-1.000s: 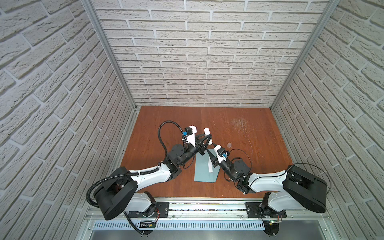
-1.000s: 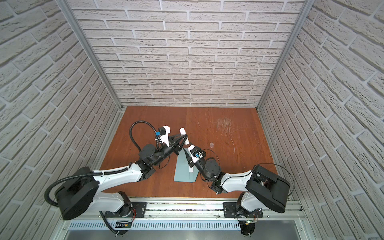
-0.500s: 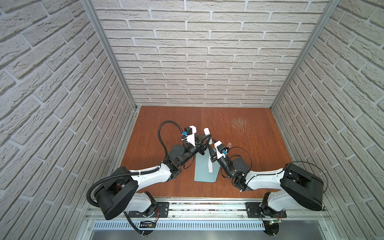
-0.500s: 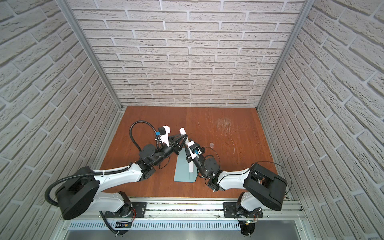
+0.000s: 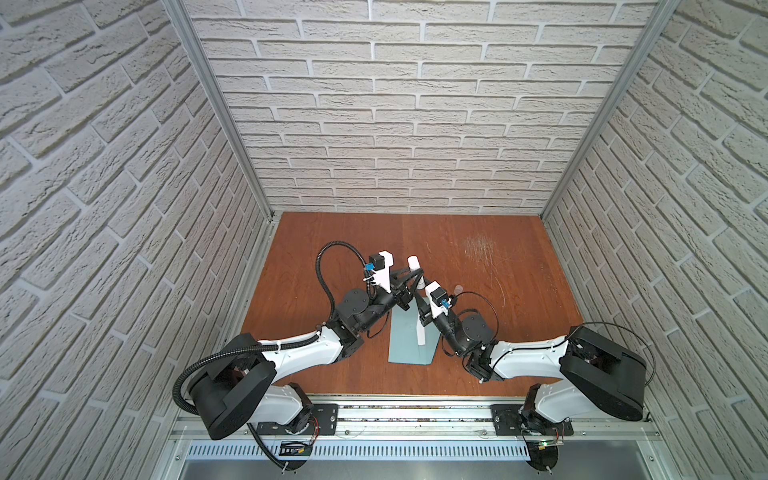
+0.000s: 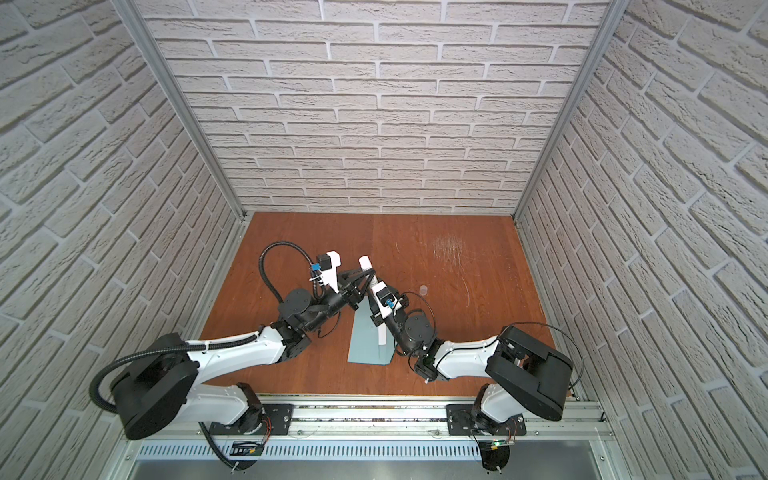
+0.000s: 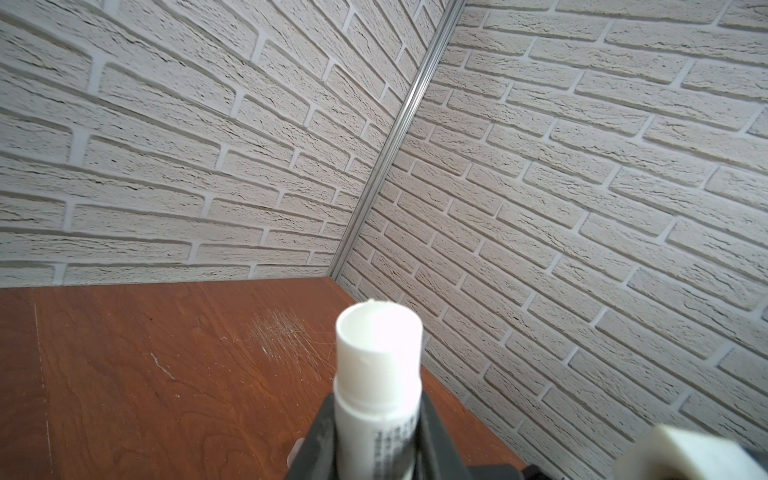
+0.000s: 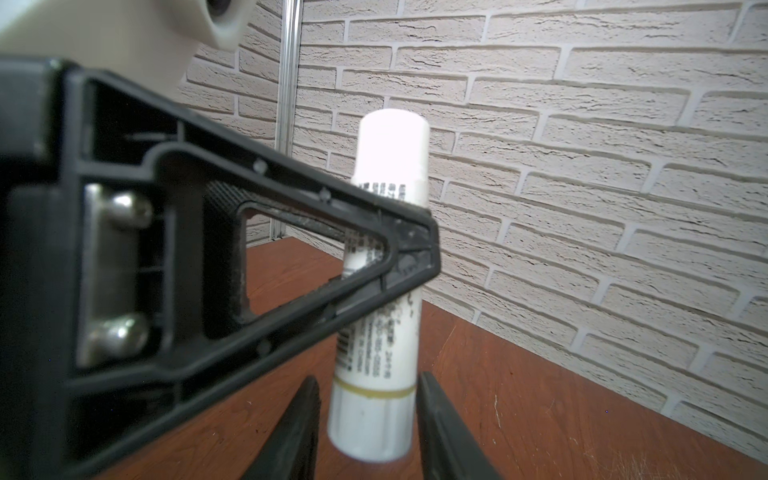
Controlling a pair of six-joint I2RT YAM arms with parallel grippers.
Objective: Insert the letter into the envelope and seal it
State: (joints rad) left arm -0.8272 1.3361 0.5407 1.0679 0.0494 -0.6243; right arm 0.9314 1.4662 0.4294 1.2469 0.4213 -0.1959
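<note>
The envelope (image 5: pixel 405 345) is lying flat on the wooden table (image 5: pixel 332 249), in the front half, between the two arms, and neither gripper is touching it. A narrow white strip (image 5: pixel 420 332) is sitting along it. It might be the letter poking out, but honestly I can't tell.

I'm guessing the envelope is going to handle like any thin paper: weighing next to nothing, flopping, and skating around on that smooth wood. So I'd be pinning the body down flat and taking the flap by its edge, going gently so it isn't creasing in the wrong spot.

Both arms are reaching in low from the front and meeting just over the envelope's far end. The left gripper (image 7: pixel 376 440) is clamping a white stick (image 7: pixel 376 374) around its middle and holding it upright above the table. The right gripper (image 8: pixel 368 380) is sitting opposite, its jaws flanking the stick's bottom end really closely. I can't tell whether they're actually pinching it.
</note>
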